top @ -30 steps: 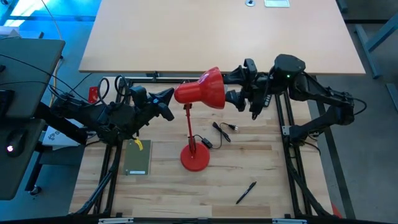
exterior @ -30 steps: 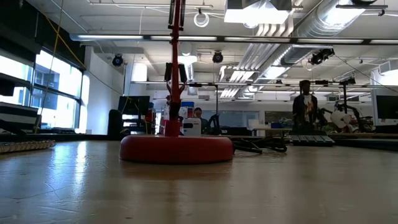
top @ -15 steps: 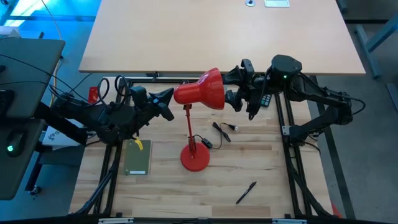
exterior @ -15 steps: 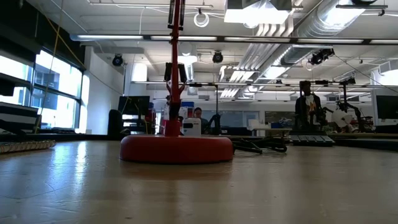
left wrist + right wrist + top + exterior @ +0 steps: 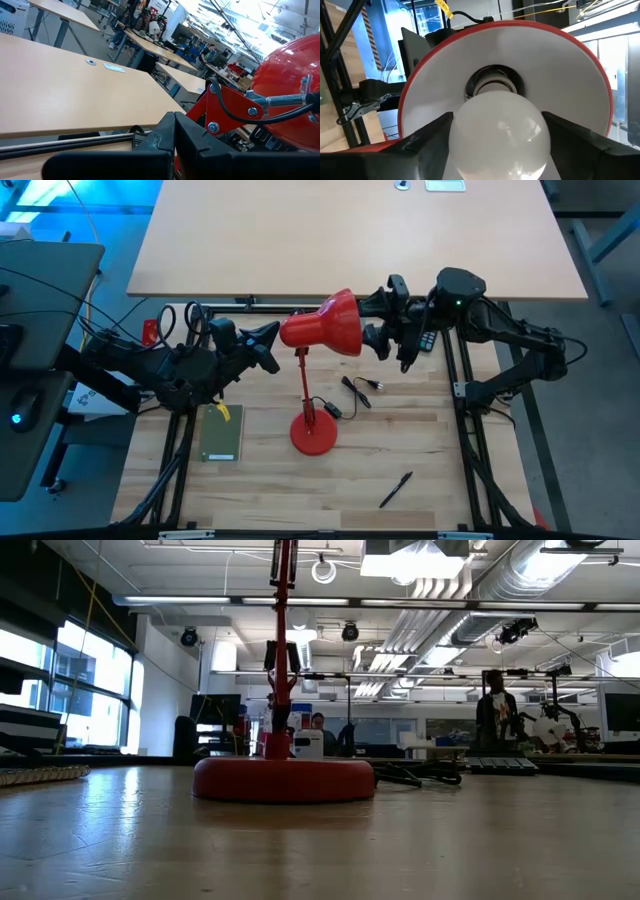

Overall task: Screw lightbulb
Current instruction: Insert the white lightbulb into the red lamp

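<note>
One lightbulb [image 5: 495,132], base hidden in shade [image 5: 570,85].

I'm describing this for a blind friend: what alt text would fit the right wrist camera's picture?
A white lightbulb sits between the right end effector's two dark fingers, its base pointing into the socket at the centre of the red lamp shade's white interior. The shade fills most of the frame.

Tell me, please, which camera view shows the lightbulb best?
The right wrist view: the lightbulb fills it, between the right gripper's jaws, with its base at the socket inside the lamp shade. The high, low and left wrist views do not show the bulb.
</note>
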Robot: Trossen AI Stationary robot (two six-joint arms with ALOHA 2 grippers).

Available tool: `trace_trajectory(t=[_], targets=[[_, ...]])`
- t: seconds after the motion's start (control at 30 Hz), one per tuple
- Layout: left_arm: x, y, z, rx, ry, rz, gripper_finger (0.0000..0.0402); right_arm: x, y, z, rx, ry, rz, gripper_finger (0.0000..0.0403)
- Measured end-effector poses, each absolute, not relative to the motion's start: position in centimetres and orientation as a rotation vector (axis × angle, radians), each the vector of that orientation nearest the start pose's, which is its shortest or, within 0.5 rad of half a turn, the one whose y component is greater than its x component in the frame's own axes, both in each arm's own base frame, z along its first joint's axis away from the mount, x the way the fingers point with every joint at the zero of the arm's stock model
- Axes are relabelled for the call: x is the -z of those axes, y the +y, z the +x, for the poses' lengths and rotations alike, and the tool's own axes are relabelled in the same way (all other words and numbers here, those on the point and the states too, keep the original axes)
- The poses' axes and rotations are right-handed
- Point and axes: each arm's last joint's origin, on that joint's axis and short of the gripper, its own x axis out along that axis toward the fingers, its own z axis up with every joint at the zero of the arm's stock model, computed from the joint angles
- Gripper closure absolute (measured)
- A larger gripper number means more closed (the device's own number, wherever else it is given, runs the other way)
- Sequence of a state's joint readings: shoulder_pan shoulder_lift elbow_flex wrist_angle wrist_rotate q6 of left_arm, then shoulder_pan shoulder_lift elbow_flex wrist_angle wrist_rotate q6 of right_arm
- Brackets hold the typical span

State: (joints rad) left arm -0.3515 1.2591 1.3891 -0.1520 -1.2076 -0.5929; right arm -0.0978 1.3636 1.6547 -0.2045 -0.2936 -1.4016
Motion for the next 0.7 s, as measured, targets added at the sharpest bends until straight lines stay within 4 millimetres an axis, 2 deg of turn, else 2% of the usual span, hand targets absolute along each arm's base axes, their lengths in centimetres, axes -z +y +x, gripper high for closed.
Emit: trace_trajectory(t=[0.13,0.33,0.7], targets=[[-44.43,-6.13,24.61,-0.835,-0.236,-0.538,0.0401,-49.81,-1.87,27.77,-0.112,-0.210,-1.356,0.0162],[-44.39,-6.14,24.61,-0.839,-0.212,-0.488,0.0401,-49.84,-1.86,27.77,-0.121,-0.202,-1.227,0.0157],[-44.36,-6.13,24.61,-0.849,-0.178,-0.415,0.0401,-49.98,-1.56,27.78,-0.146,-0.180,-0.823,0.0156]])
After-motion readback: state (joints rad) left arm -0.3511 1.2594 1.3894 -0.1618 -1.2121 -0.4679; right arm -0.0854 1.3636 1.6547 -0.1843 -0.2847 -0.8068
